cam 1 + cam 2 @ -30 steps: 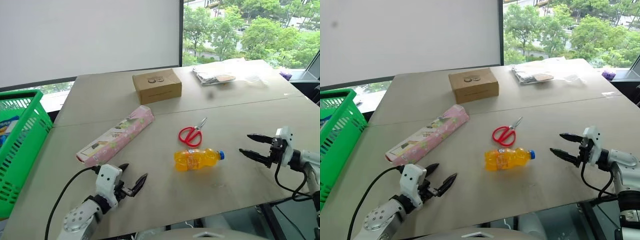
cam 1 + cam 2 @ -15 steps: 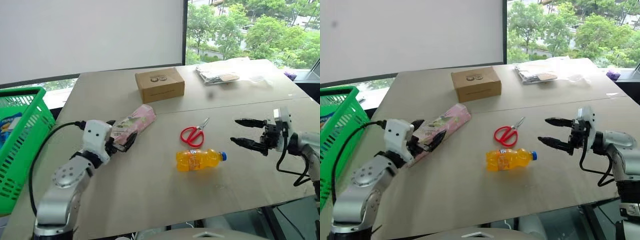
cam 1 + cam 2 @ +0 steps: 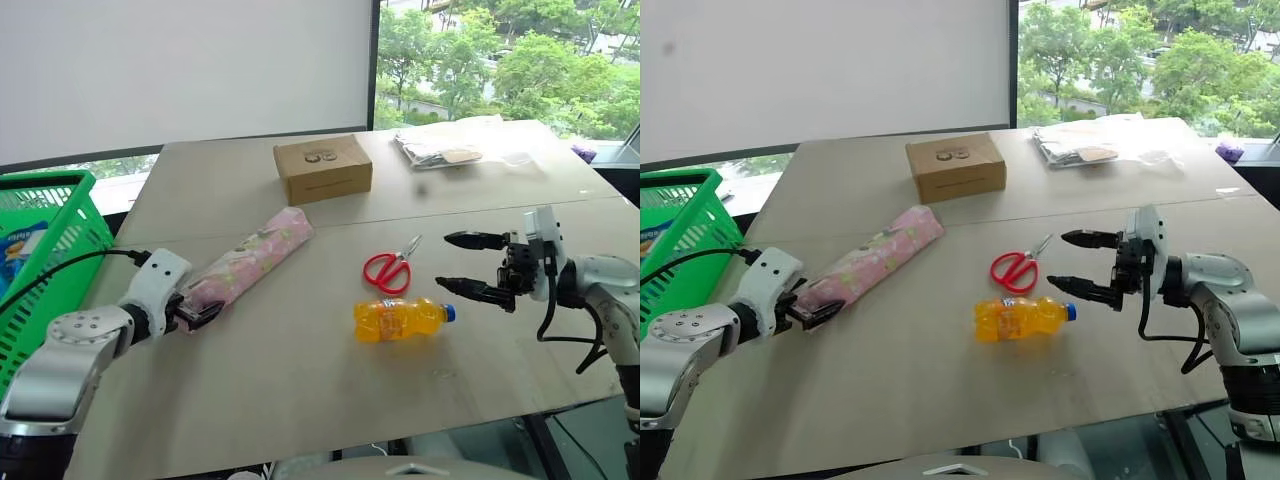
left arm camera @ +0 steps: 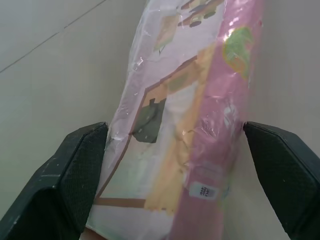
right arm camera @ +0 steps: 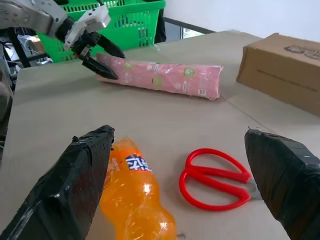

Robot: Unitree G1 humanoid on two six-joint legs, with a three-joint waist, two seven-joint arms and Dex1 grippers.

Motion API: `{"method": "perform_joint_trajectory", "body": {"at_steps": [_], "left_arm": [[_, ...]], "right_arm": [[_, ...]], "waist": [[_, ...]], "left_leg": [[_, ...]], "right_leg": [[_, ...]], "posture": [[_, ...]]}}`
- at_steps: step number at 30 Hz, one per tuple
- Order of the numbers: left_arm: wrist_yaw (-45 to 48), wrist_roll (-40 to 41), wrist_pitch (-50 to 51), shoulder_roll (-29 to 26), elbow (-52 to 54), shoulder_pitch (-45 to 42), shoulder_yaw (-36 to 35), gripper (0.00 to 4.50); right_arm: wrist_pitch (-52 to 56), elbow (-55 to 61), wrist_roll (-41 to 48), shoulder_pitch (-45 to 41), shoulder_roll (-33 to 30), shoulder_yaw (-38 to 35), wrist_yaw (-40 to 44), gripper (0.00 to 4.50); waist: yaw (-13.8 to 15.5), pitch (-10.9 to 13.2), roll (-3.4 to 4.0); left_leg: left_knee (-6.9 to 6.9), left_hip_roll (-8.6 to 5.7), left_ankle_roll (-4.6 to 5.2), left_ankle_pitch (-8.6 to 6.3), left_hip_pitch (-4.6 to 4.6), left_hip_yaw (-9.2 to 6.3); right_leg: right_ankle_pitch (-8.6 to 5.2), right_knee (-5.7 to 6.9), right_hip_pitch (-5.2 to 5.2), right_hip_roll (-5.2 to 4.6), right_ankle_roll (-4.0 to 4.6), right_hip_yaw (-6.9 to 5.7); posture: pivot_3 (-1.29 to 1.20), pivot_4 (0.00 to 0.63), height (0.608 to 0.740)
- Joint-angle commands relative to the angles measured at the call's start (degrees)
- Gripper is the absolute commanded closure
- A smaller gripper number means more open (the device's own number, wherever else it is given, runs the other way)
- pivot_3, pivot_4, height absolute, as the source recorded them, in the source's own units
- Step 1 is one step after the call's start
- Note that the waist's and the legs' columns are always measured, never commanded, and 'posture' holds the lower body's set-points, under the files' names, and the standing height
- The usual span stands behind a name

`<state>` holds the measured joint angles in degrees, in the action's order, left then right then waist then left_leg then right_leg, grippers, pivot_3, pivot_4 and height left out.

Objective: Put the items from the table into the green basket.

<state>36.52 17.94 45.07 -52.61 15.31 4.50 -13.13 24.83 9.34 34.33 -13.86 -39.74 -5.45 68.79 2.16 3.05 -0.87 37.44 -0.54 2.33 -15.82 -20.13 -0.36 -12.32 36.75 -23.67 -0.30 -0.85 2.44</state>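
Looking at: your two arms over the table (image 3: 300, 400), items not yet in the basket.
Left gripper (image 3: 812, 306): your fingers are spread, one on each side of the near end of the pink box (image 3: 250, 262); left wrist view has a pad (image 4: 70, 175) just beside each long edge, can't tell if they touch.
Pink box: lying flat on the table, running diagonally from your left gripper toward the cardboard box (image 3: 323, 168).
Right gripper (image 3: 462, 265): your fingers are spread wide, pointing left, above the table, nothing between them.
Bottle (image 3: 400, 319): orange, blue cap, on its side near the middle of the table, cap end toward your right gripper, just below its lower finger in the eye views.
Scissors (image 3: 388, 268): red handles, flat on the table just beyond the bottle, apart from it.
Basket (image 3: 60, 255): green, at the table's left edge, some packaging inside.
Far side: cardboard box and clear plastic bags (image 3: 445, 150) near the far edge.
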Motion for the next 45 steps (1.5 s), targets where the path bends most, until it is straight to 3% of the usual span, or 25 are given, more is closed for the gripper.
{"method": "perform_joint_trajectory", "body": {"at_steps": [1,3,4,6,10,14,16,19,22,25,33,39,45], "left_arm": [[3.4,-1.2,-1.0,-1.2,-3.2,-1.6,3.7,0.02],[4.3,-2.4,-2.3,-1.4,-4.9,-2.9,5.4,0.02],[4.3,-2.6,-2.4,-1.2,-5.6,-3.7,5.8,0.26],[5.0,-3.2,-2.9,-1.3,-6.4,-4.4,6.5,0.82],[5.5,-3.9,-3.2,-1.0,-6.6,-4.8,6.8,2.5],[5.1,-4.2,-3.6,0.0,-5.9,-5.0,6.7,3.62],[4.7,-4.5,-4.3,0.5,-5.7,-4.9,6.2,3.62],[6.9,-2.6,-3.2,0.1,-3.5,-3.6,4.6,2.78],[6.6,-2.9,-4.2,0.5,-2.2,-3.0,3.8,1.19],[6.0,-2.5,-4.5,0.7,-1.3,-3.7,2.0,0.02],[18.3,9.9,-6.7,-3.4,7.6,-8.0,-7.2,0.02],[30.8,23.0,-1.5,-8.0,15.1,-2.1,-17.0,0.02],[34.2,26.7,1.0,-8.9,18.4,4.7,-25.2,0.02]], "right_arm": [[-0.2,3.0,1.0,-0.1,-0.4,-0.9,-0.6,0.0],[-0.1,3.9,1.0,0.6,-0.3,-0.9,-1.2,0.0],[-0.1,4.3,1.1,1.1,-0.3,-0.9,-1.5,0.0],[0.1,5.2,1.1,2.1,-0.4,-1.1,-2.2,0.0],[-0.1,6.3,0.7,4.0,-0.9,-1.3,-3.0,0.0],[-0.2,6.5,0.9,4.5,-1.0,-1.2,-3.5,0.0],[-0.2,6.3,0.8,4.6,-1.0,-1.1,-3.6,0.0],[-1.2,5.2,-0.4,4.3,-0.9,-0.5,-3.7,0.0],[-1.4,4.2,-1.0,3.4,-0.8,0.0,-3.6,0.0],[-1.1,2.9,-2.6,1.8,-0.8,1.1,-4.5,0.0],[-5.1,-10.0,-15.2,-12.9,0.4,11.7,-4.5,0.0],[-19.6,-28.7,-27.6,-26.3,4.5,23.4,3.0,0.0],[-29.1,-49.4,-34.8,-37.1,12.8,29.0,5.9,0.0]], "waist": [[-0.2,0.0,0.04],[-0.3,0.0,0.04],[-0.3,0.0,0.05],[-0.2,0.0,0.08],[-0.3,-0.1,0.18],[-0.4,-0.3,0.46],[-0.4,-0.3,0.51],[-0.4,-0.3,0.5],[-0.7,-0.3,0.46],[-0.7,-0.2,0.4],[-1.4,-0.1,0.07],[-2.4,-0.1,0.05],[-2.6,0.0,0.04]], "left_leg": [[0.0,0.0,0.0,0.0,0.0,0.01],[-0.01,0.0,0.0,0.0,0.0,0.01],[-0.01,0.0,0.0,0.0,-0.01,0.01],[-0.01,0.0,0.0,0.0,-0.03,0.0],[-0.01,-0.01,0.0,0.0,-0.04,-0.01],[0.0,-0.01,0.0,0.0,0.01,0.01],[0.0,-0.01,0.0,0.01,0.04,0.02],[0.01,-0.01,0.0,0.01,0.06,0.03],[0.01,-0.01,0.0,0.01,0.02,0.09],[0.01,-0.01,0.0,0.01,0.01,0.08],[0.07,0.0,-0.01,0.01,-0.11,0.07],[-0.04,0.01,-0.01,0.0,-0.2,0.04],[-0.01,0.05,-0.04,0.03,-0.27,-0.06]], "right_leg": [[0.0,0.0,0.0,0.01,0.0,0.01],[0.0,0.0,-0.01,0.01,0.0,0.01],[0.0,0.0,-0.01,0.01,0.0,0.01],[0.0,0.0,-0.02,0.0,0.0,0.04],[0.0,0.0,-0.01,-0.04,-0.01,0.08],[0.0,0.02,0.01,-0.04,-0.01,0.07],[0.0,0.04,0.03,-0.03,-0.01,0.03],[0.0,0.05,0.06,-0.01,-0.01,-0.05],[0.0,0.03,0.04,-0.02,-0.01,-0.03],[0.0,0.03,0.03,-0.03,-0.02,-0.03],[0.01,0.02,-0.04,-0.04,0.0,-0.06],[0.03,-0.01,-0.14,0.01,0.01,-0.03],[0.1,0.07,-0.26,0.09,0.24,-0.08]], "posture": [[0.05,0.004,0.74],[0.04,0.002,0.74],[0.04,0.002,0.74],[0.03,0.0,0.74],[0.02,0.001,0.74],[0.02,0.003,0.74],[0.02,0.003,0.74],[0.02,0.004,0.74],[0.05,0.003,0.74],[0.05,0.003,0.74],[0.07,0.0,0.74],[0.1,0.0,0.74],[0.16,0.0,0.74]]}}
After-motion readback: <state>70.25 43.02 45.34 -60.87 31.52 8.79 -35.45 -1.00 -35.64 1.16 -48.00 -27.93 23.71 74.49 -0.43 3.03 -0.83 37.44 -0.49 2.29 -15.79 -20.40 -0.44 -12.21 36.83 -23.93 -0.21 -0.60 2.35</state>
